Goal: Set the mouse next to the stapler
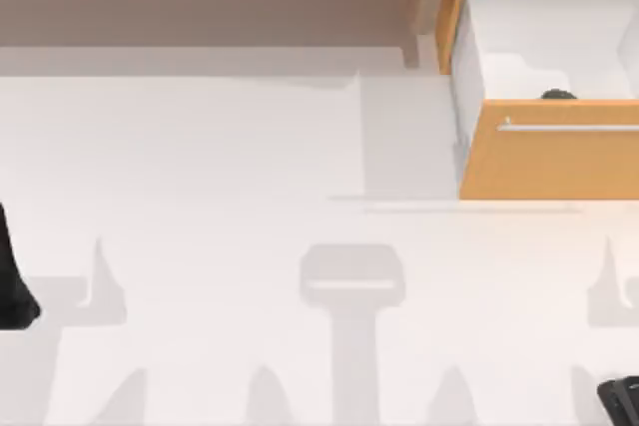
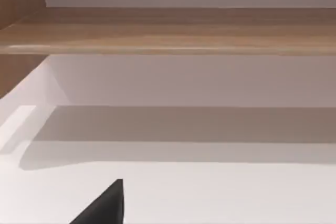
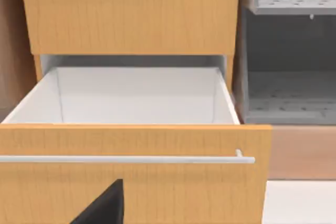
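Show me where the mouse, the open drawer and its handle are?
mouse (image 1: 559,95): top view, its dark domed top showing inside the drawer.
drawer (image 1: 559,162): top view, its orange front.
handle (image 3: 126,159): right wrist view, the silver bar.

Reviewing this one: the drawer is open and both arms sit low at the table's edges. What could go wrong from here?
The mouse lies deep in the open drawer, tight behind the orange drawer front, so a gripper reaching down may strike the front or its handle. With so little of the mouse exposed, a grasp could slip. The left gripper and right gripper both start far off.
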Robot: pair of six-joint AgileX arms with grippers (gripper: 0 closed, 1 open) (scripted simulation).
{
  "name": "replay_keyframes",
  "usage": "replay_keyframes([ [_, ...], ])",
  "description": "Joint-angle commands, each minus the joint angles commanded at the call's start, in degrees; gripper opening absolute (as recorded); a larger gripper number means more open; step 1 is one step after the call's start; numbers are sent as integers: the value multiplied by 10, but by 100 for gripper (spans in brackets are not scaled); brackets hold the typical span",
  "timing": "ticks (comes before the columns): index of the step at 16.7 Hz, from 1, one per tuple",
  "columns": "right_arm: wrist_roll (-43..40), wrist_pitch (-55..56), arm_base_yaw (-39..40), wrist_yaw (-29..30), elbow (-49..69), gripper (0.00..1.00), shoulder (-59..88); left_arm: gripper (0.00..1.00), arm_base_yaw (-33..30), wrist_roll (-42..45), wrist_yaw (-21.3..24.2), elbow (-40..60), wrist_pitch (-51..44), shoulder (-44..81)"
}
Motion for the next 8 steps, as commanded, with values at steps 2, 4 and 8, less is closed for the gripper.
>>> replay_keyframes([
  [2, 0, 0, 0, 0, 0, 100, 0, 100, 0, 0, 0, 0, 0, 0],
  [4, 4, -10, 1, 0, 16, 100, 17, 100, 0, 0, 0, 0, 0, 0],
  [8, 25, -69, 9, -1, 112, 100, 118, 100, 0, 0, 0, 0, 0, 0],
])
